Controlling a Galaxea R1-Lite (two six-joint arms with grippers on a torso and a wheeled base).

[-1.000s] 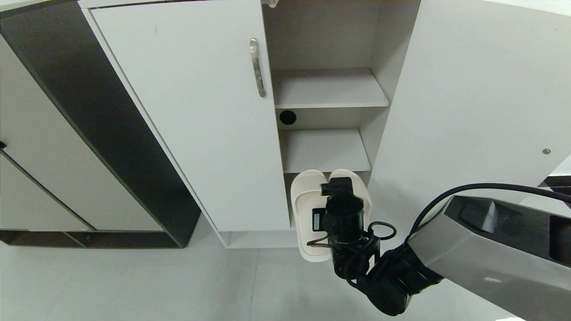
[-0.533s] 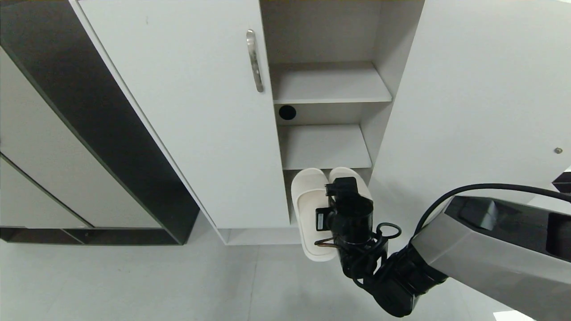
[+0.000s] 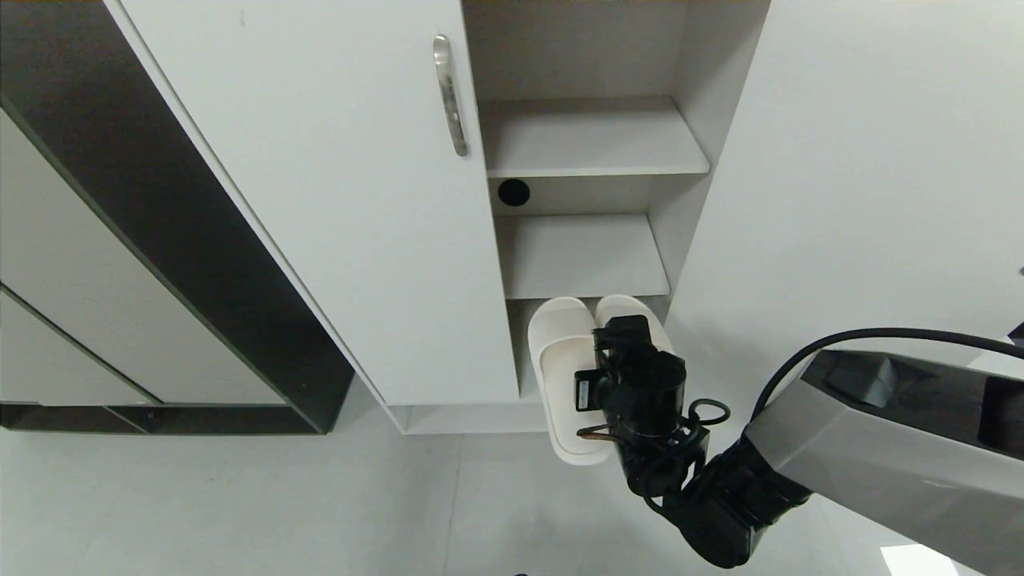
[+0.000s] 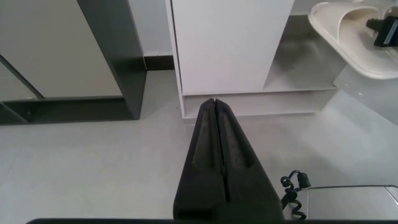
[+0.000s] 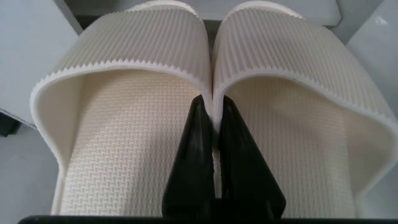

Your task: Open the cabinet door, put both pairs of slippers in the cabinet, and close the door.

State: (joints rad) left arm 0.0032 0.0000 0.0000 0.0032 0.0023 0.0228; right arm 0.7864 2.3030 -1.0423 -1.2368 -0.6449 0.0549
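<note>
- A pale grey floor [image 3: 240, 496] fronts a white shelved cabinet [image 3: 592, 136].
- Its left door [image 3: 344, 200], with a metal handle [image 3: 450, 94], is closed beside the opening; the right door [image 3: 840, 176] stands open.
- My right gripper [image 5: 213, 106] clamps the cream ribbed slippers [image 3: 564, 376] by their inner edges at the mouth of the bottom compartment [image 3: 518, 376], toes pointing inward.
- My left gripper [image 4: 214, 102] is closed, holding nothing.

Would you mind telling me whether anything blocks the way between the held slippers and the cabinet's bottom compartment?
Nothing visible does. The right door stands open, and the slippers, pinched in the right gripper, point toes-first at the bottom compartment, whose floor looks bare. Only the edge of the lower shelf sits just above the toes.
</note>
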